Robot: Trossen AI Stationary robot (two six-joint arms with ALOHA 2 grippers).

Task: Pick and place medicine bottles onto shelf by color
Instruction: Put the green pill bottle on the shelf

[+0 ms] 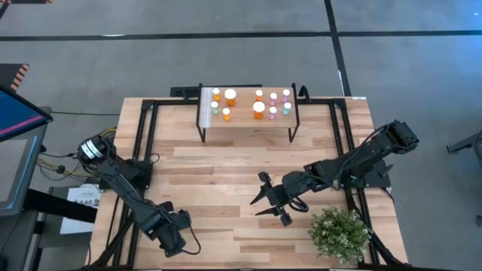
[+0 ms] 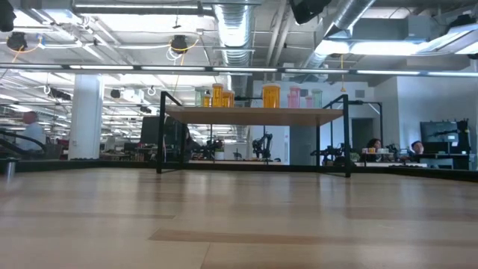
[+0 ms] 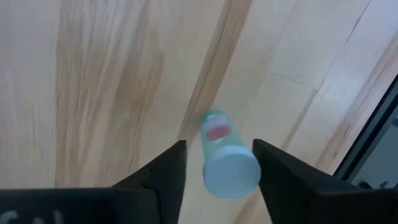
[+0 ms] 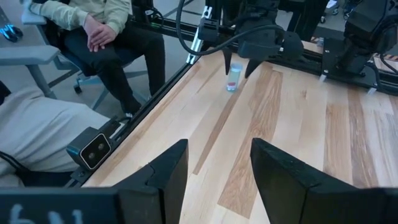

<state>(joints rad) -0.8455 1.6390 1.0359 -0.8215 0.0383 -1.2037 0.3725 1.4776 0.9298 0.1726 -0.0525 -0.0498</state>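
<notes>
The left gripper (image 3: 214, 165) is seen low over the near left corner of the surface (image 1: 226, 173), its jaws apart on either side of a teal bottle (image 3: 225, 163) that stands between them without visible contact. From overhead this bottle is hidden beneath the left arm, and in the right wrist view it is made out, small, below the left gripper (image 4: 238, 67) as a pale bottle (image 4: 233, 79) standing upright near the edge. The right gripper (image 1: 273, 203) is held above the near middle of the surface with its jaws apart and nothing between them. The remaining medicine bottles (image 1: 258, 108) are set on the shelf (image 1: 248, 124) at the far edge, orange ones toward its left and middle, pink and green ones toward its right; their exact count cannot be settled. In the low view neither arm appears, and the shelf (image 2: 254, 116) is seen with orange bottles (image 2: 271, 96) on top. A bushy plant (image 1: 340, 233) stands at the near right corner. A seated person (image 4: 99, 31) with clasped hands is partly cut off beyond the surface's edge. Ducting (image 2: 235, 30) and ceiling lights are seen in the room behind.
</notes>
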